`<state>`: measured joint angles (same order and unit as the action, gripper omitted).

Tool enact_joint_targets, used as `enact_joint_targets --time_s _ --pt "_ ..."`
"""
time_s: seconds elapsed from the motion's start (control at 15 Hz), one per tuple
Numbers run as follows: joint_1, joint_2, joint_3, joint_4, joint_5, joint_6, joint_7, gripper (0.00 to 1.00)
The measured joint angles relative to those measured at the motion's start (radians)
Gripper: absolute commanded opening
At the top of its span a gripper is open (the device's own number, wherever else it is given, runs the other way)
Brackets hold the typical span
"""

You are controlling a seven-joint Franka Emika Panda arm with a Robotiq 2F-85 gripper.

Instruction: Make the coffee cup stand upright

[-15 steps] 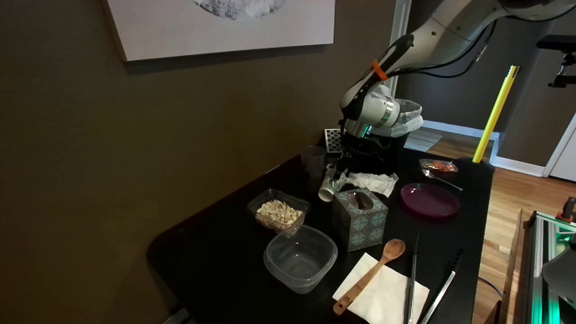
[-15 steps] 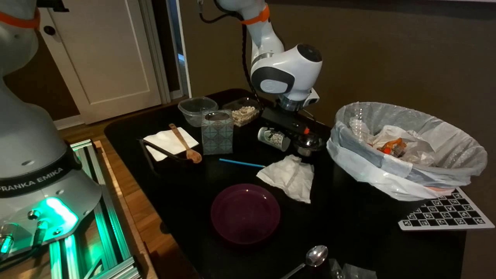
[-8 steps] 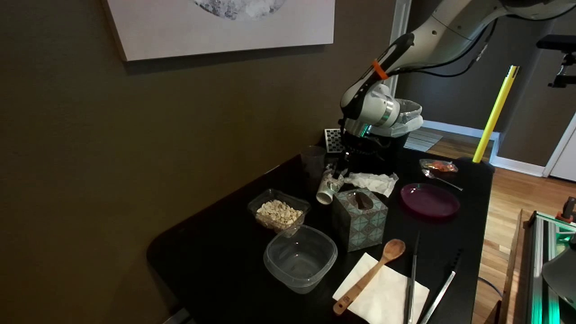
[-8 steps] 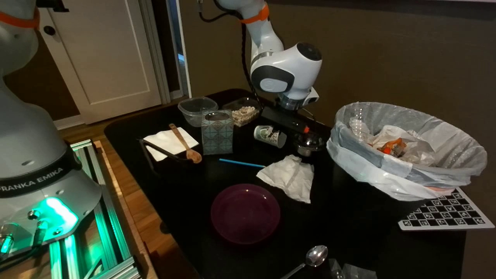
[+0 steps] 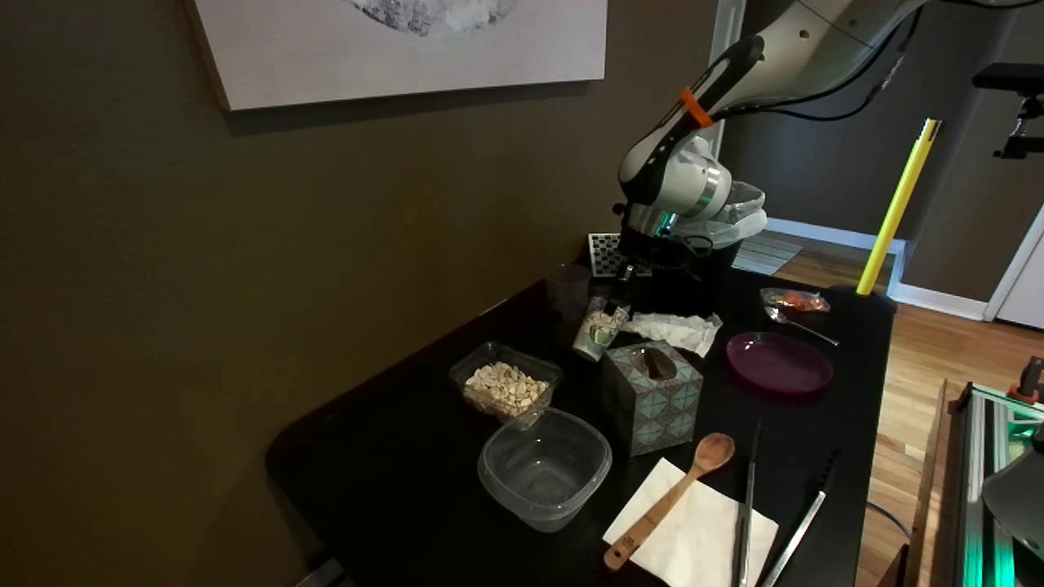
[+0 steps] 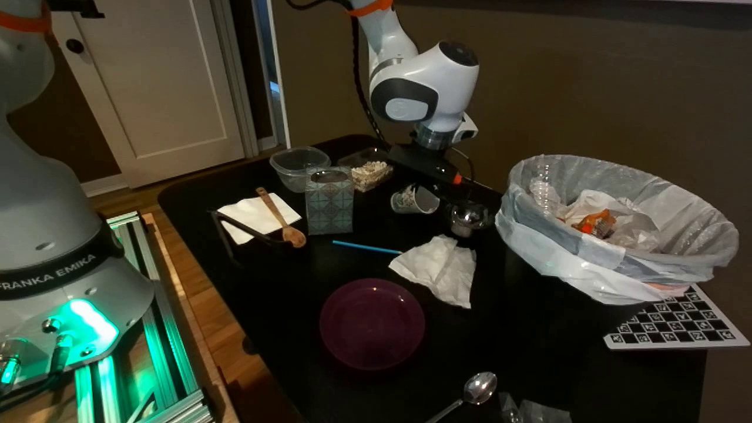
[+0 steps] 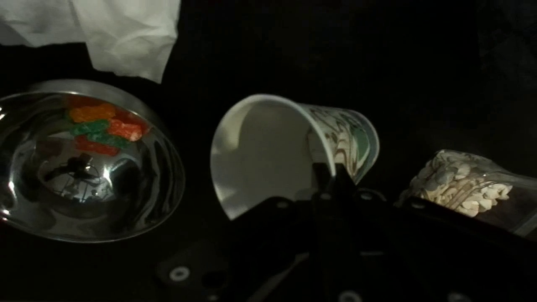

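The coffee cup [image 7: 268, 147], white paper with a brown and green print, lies tilted far over. Its mouth faces the camera in the wrist view, and its base points away toward the oats. My gripper [image 7: 333, 172] is shut on the rim, one finger inside the cup and one outside. In an exterior view the cup [image 5: 599, 333] leans with its mouth end raised at the gripper [image 5: 618, 303]. The cup [image 6: 411, 200] also shows below the gripper in an exterior view. Whether its base touches the table I cannot tell.
A metal bowl [image 7: 90, 209] with candies stands close beside the cup. Around it are a dark tumbler [image 5: 567, 302], a tissue box [image 5: 652, 412], a tub of oats [image 5: 504, 390] and a crumpled napkin [image 6: 437, 270]. A lined bin [image 6: 564, 252] stands past the bowl.
The gripper has closed on the cup's rim and the arm has risen a little. The cup's mouth end has come up, and its base shows less in an exterior view.
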<state>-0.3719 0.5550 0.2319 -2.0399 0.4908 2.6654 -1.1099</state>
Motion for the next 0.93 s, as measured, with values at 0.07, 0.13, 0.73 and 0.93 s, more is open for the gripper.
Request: enact_joint_targets --time_s 0.07,0.13,0.73,0.93 --pt "0.011 -0.018 -0.009 -0.017 -0.01 0.001 0.016 0.01" --pt "0.023 -0.036 -0.02 -0.034 -0.023 0.001 0.034 0.01" --pt "0.16 -0.17 -0.135 -0.217 -0.302 0.128 0.189 0.01" --pt "0.223 -0.186 -0.186 -0.285 -0.464 0.236 0.259 0.01"
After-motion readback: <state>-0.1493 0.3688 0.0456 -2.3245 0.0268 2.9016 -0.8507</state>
